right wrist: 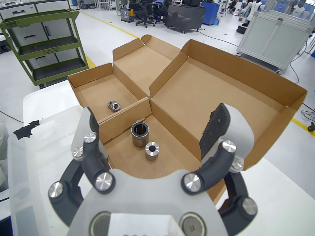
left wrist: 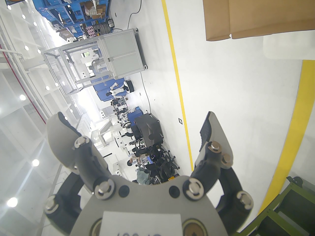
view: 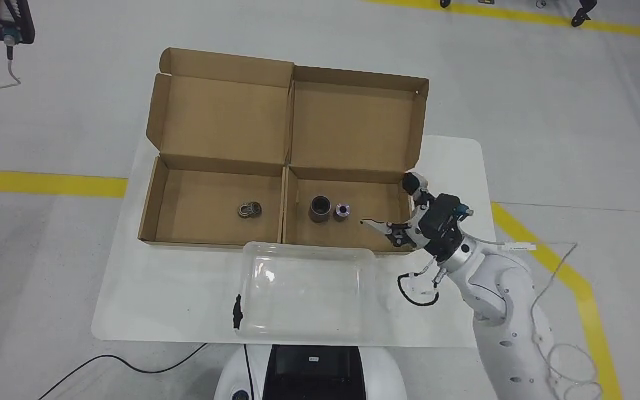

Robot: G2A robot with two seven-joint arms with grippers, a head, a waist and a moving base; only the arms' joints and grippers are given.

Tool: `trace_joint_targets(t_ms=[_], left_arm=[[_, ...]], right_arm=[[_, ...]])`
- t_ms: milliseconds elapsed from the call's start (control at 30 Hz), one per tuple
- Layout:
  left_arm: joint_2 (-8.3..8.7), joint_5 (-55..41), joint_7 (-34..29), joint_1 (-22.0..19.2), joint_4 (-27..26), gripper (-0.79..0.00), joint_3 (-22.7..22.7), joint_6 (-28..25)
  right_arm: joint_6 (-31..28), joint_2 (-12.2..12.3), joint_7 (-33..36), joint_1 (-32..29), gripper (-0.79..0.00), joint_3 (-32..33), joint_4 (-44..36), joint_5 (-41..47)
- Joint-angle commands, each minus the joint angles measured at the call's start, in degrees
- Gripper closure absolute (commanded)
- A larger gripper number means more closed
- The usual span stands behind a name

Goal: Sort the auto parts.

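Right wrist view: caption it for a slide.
Open right hand facing cardboard boxes: two bushings in one, two bearings in another.

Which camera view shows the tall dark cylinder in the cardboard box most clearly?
The right wrist view: the tall dark cylinder stands upright and close, its hollow bore visible, beside a smaller metal bushing. The top view gives it small, from above. The left wrist view faces out across the room.

The left gripper hangs with its fingers spread wide and nothing between them. From it, the cardboard box sits between one and two o'clock, against a corner of the white table. A yellow floor line runs off toward twelve. A metal-framed cabinet stands at eleven, with blue shelves farther off behind it. A green cart is at four.
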Motion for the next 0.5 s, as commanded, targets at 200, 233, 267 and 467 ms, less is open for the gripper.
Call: trace_joint_targets(t_ms=[200, 233, 267, 467], left_arm=[[0.0, 0.0, 0.0, 0.0, 0.0, -0.785, 0.0, 0.0], [0.0, 0.0, 0.0, 0.0, 0.0, -0.785, 0.0, 0.0], [0.0, 0.0, 0.0, 0.0, 0.0, -0.785, 0.0, 0.0], [0.0, 0.0, 0.0, 0.0, 0.0, -0.785, 0.0, 0.0]], right_arm=[[3.27, 0.82, -2.46, -6.99, -0.785, 4.35, -4.94, -0.96], [3.9, 0.9, -2.77, -7.99, -0.785, 5.0, -5.36, -0.9], [4.55, 0.97, -2.91, -8.84, -0.785, 5.45, -5.89, -0.82], [8.96, 1.25, -5.03, -14.36, -0.785, 8.58, -8.88, -0.34]])
